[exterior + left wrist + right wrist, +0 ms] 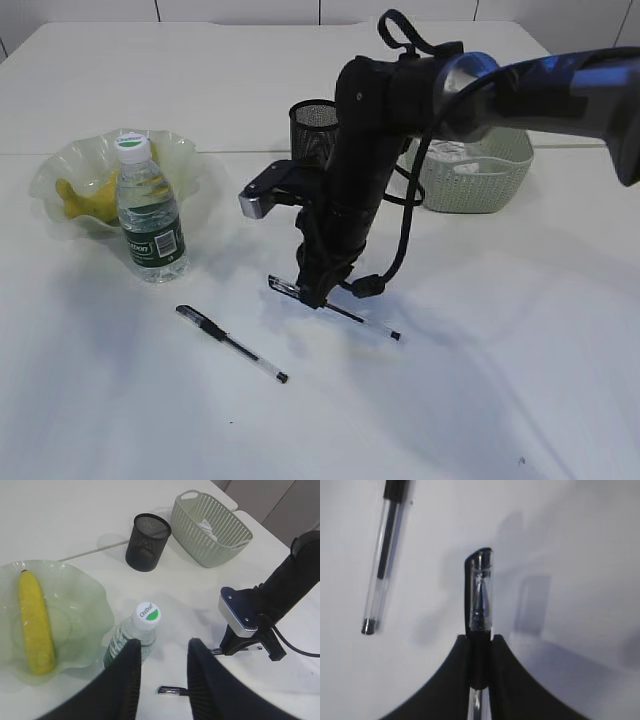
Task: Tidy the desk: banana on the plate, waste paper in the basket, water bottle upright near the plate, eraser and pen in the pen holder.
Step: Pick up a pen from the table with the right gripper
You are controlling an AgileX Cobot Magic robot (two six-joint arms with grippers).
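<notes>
Two pens: one (232,343) lies free, right hand (318,296) pinches another (335,307).

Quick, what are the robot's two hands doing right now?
Left gripper: open, holding nothing, above the table.
Right gripper: closed on a pen.

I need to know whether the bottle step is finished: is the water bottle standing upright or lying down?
Upright. The water bottle stands on its base, green-and-white cap on top, right beside the plate that holds the banana.
</notes>
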